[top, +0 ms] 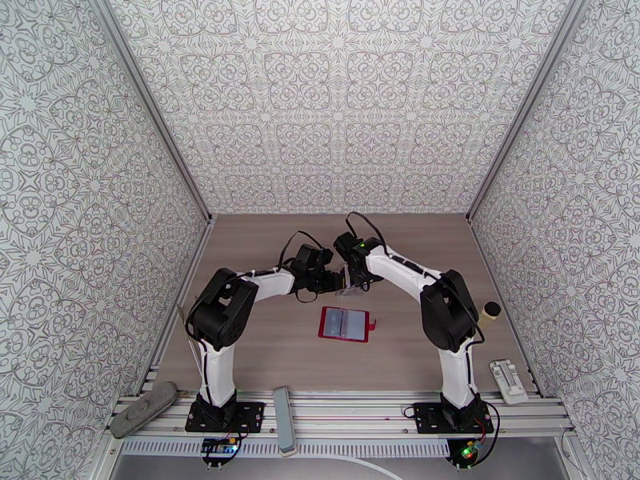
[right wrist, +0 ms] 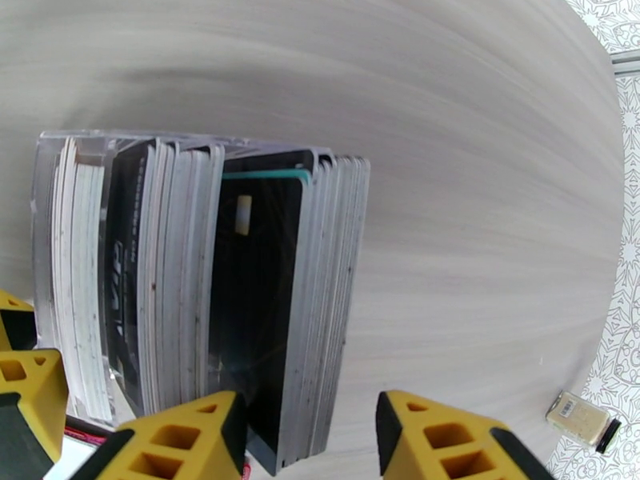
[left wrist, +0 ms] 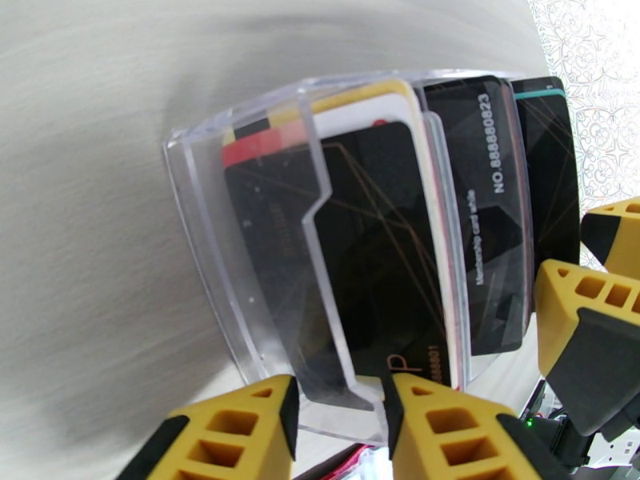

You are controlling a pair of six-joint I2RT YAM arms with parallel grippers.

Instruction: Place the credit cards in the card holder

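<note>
Red card holder (top: 344, 323) open, bare table (top: 264, 346) around | beyond it left gripper (left wrist: 338, 390) clamps clear case's (left wrist: 200, 178) edge | right gripper (right wrist: 312, 410) unclenched astride credit cards (right wrist: 264, 298)

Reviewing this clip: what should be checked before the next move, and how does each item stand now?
1. Left gripper holds the clear case steady: ok, jaws pinch its front wall.
2. Right gripper lined up on the cards: ok, its fingers straddle the end of the stack.
3. Right gripper closed on a card: not ok, a gap shows beside one finger.
4. One card singled out: not ok, several card edges sit between the fingers.
5. Card holder ready: ok, lying open on the table.
6. Holder pockets free: cannot tell, too small.
</note>
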